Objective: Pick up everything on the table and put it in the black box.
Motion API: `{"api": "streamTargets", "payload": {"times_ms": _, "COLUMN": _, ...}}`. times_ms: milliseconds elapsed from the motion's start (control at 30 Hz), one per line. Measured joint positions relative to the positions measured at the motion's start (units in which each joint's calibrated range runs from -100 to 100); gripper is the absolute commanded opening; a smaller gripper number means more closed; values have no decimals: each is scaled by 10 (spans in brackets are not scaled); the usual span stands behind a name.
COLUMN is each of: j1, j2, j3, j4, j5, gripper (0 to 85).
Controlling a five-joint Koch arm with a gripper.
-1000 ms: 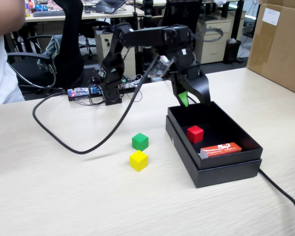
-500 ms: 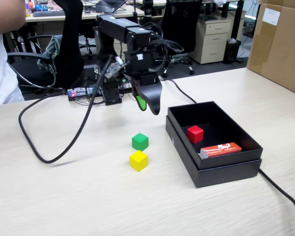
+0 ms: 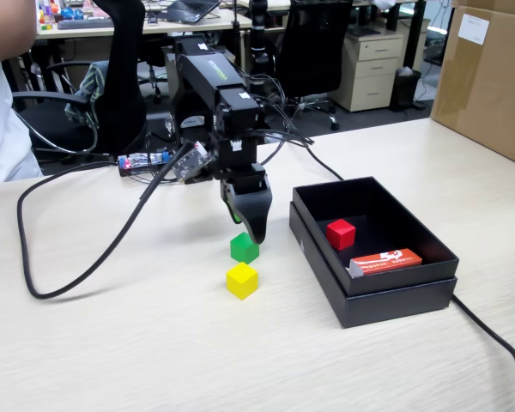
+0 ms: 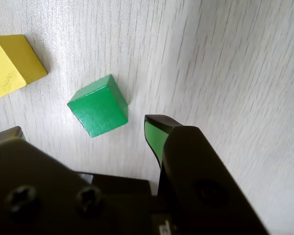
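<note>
The pincer [image 3: 251,230] hangs just above the green cube [image 3: 245,248] at the middle of the fixed view; the wrist view shows its two jaws parted, one tip at the left edge and the green-padded one right of centre, with the green cube [image 4: 98,105] between and ahead of them — nothing held. That cube sits flat on the table [image 3: 112,343], turned so its edges run diagonally to the wood grain in the wrist view. The yellow cube [image 3: 241,280] lies just below it in the fixed view, close but apart, and at the upper left of the wrist view. Bare table spreads left and below both cubes. To the right, the black box [image 3: 326,283] stands with its long axis running from centre toward the lower right, a strip of open table between its left wall and the cubes. Inside it are the red cube [image 3: 341,233] and, nearer the lower-right wall, an orange-red packet [image 3: 386,261]. A black cable [image 3: 77,279] loops across the left of the table.
</note>
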Motion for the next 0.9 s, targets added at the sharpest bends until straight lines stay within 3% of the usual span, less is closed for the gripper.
{"api": "streamTargets", "payload": {"times_ms": 567, "j1": -6, "j2": 126, "j3": 39, "j4": 0, "j5": 0, "gripper": 418}}
{"api": "streamTargets", "payload": {"times_ms": 700, "j1": -6, "j2": 142, "j3": 51, "j4": 0, "j5": 0, "gripper": 314}}
{"api": "streamTargets", "payload": {"times_ms": 800, "j1": -6, "j2": 154, "j3": 54, "j4": 6, "j5": 0, "gripper": 149}}
{"api": "streamTargets", "payload": {"times_ms": 900, "j1": -6, "j2": 154, "j3": 61, "j4": 12, "j5": 0, "gripper": 133}}
